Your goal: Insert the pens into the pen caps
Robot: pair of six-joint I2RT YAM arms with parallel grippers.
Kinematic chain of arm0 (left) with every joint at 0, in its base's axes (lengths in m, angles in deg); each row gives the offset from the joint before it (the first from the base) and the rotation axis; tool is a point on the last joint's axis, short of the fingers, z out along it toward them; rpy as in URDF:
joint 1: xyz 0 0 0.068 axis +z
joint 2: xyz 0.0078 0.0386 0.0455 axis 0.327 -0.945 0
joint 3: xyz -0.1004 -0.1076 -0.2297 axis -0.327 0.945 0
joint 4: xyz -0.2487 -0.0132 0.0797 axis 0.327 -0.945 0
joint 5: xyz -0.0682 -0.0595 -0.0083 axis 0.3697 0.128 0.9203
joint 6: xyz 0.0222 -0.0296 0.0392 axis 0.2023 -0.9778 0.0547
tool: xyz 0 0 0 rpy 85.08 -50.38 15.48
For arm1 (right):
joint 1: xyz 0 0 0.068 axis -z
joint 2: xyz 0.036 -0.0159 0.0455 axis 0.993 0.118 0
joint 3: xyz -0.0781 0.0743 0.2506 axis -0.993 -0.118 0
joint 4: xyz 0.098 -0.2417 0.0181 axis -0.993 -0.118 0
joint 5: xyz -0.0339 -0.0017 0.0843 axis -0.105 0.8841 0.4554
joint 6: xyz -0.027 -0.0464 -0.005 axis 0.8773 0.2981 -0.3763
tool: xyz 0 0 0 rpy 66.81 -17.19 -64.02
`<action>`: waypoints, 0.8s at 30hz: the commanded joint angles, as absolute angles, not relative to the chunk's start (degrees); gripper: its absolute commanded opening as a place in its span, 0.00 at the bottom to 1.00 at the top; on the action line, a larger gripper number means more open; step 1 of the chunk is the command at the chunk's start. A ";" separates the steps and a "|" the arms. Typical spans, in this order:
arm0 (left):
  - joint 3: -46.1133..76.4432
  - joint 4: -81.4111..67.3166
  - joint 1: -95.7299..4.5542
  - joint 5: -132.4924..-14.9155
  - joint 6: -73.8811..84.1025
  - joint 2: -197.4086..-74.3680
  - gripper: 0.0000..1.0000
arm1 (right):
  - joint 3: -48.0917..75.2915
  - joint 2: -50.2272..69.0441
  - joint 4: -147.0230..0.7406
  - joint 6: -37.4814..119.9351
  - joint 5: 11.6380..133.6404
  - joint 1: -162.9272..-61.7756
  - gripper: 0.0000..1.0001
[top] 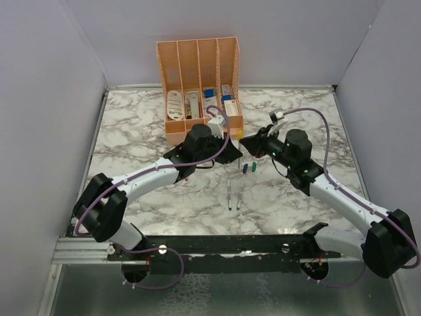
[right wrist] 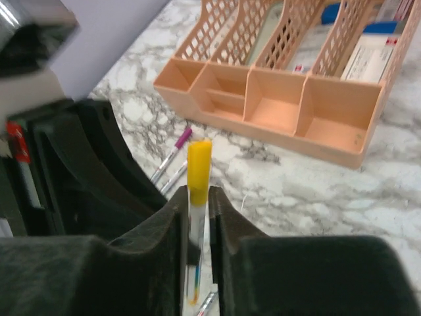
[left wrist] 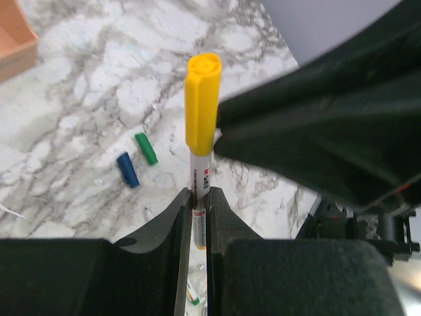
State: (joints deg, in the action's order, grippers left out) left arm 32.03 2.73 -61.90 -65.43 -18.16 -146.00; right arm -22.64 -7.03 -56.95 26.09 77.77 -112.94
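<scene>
Left pincer (left wrist: pixel 199 197): you have it clenched on the yellow pen (left wrist: pixel 200 174), held upright just in front of the organiser's (top: pixel 172 135) right corner.
Yellow cap (left wrist: pixel 202 105): sits on the pen's top end.
Blue cap (left wrist: pixel 127 169), green cap (left wrist: pixel 146 148): lying on the tabletop (top: pixel 197 205) in front of the organiser.
Right pincer (right wrist: pixel 197 201): fingers flank the same pen; can't tell whether it's gripping.

A grey-and-white marble table top (top: pixel 131 131) fills the middle of the top view, closed in by plain pale walls (top: pixel 39 66) at left, right and back. At the upper centre, near the back wall, stands a peach organiser (top: pixel 198 89) with four tall latticed slots and a row of low pockets in front. A white card (top: pixel 175 104) leans in the leftmost slot. A blue item (top: pixel 209 93) and a white box (top: pixel 229 105) sit in slots further right. A metal rail (top: pixel 79 250) runs along the lower left. In the right wrist view the organiser crosses the upper right of the frame. In the left wrist view only its corner shows, at the upper left.
</scene>
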 commanded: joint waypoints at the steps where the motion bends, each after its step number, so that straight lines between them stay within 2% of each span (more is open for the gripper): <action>1: 33.51 11.41 -58.90 -71.09 -20.70 -142.71 0.00 | -21.05 -4.91 -68.82 26.67 76.21 -114.51 0.24; 6: 35.65 -0.97 -58.88 -74.35 -21.86 -142.65 0.00 | -16.70 -4.94 -66.72 26.90 72.25 -114.51 0.43; 14: 30.73 -25.51 -58.66 -82.96 -21.88 -148.57 0.00 | -15.03 -7.10 -66.80 26.95 68.92 -114.51 0.43; 24: 24.45 -36.95 -56.69 -90.79 -18.18 -155.82 0.00 | -17.93 -9.20 -71.05 24.91 68.65 -114.51 0.43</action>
